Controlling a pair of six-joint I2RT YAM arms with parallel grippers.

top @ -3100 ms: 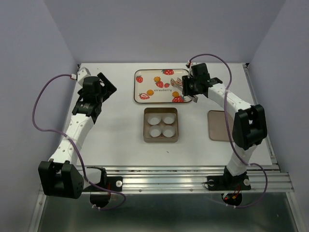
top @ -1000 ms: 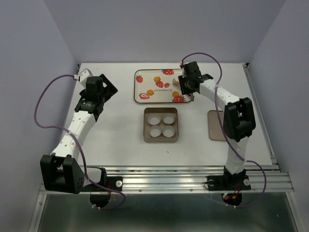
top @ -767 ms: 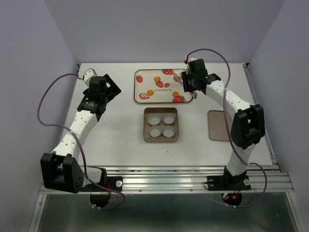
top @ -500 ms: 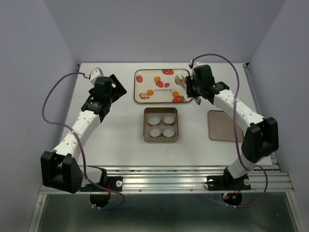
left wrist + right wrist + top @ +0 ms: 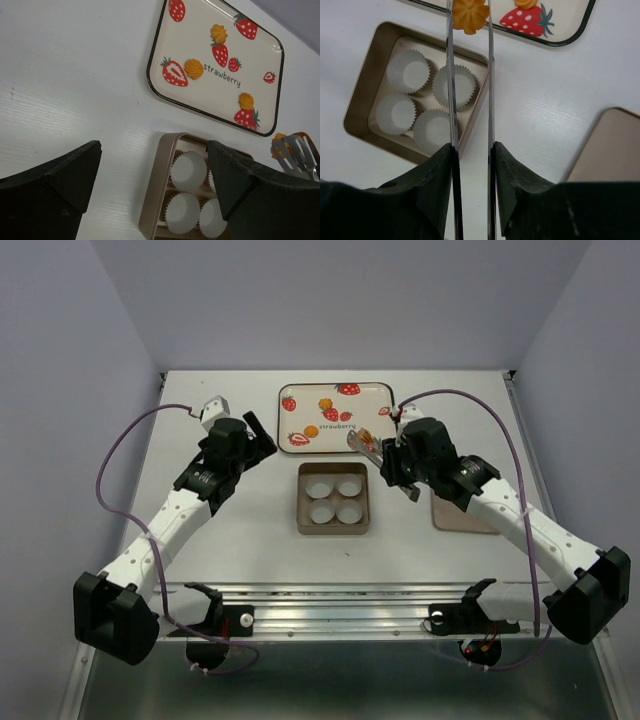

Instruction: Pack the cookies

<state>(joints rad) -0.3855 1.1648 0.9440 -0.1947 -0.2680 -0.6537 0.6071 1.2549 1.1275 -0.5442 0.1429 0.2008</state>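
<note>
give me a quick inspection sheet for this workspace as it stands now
surface: white table, no spills seen
job's things: three cookies on the strawberry tray; fourth cookie pinched in the tongs; tin holds four paper cups, all empty
clutter: tin lid lying flat to the right of the tin; nothing else seen
grippers: left pincer open, holding nothing; right pincer shut on the tongs
cables: purple cables arc off each arm, clear of tray and tin
surroundings: plain walls around the table, metal rail at the near edge
</note>
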